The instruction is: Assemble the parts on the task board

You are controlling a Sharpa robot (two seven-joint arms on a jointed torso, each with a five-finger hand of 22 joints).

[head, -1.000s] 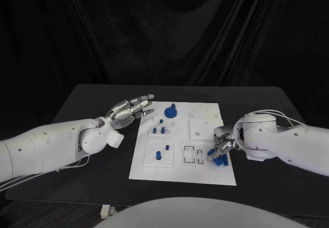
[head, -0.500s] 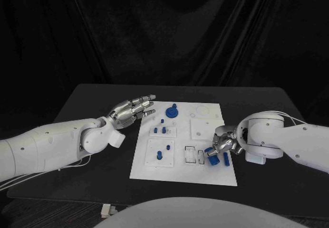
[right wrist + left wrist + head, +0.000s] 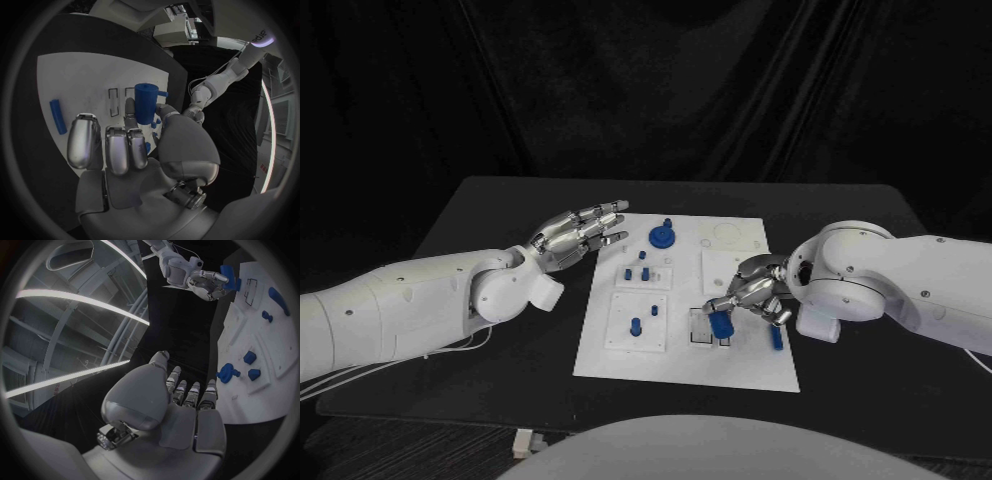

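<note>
I see my left hand (image 3: 577, 232) hovering just off the task board's (image 3: 687, 365) left edge, fingers spread and holding nothing. My right hand (image 3: 751, 290) sits over the board's right half, fingers pinching a blue part (image 3: 146, 102) above the slots; a second blue part (image 3: 776, 337) lies near the board's right edge.

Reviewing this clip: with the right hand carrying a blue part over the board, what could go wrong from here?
1. The right hand pinches the blue cylinder at its fingertips only; it may slip or tilt before seating.
2. A loose blue bar lies on the task board beside that hand; a lowering hand might knock it off.
3. The outlined slots are narrow, so misalignment seems possible.
</note>
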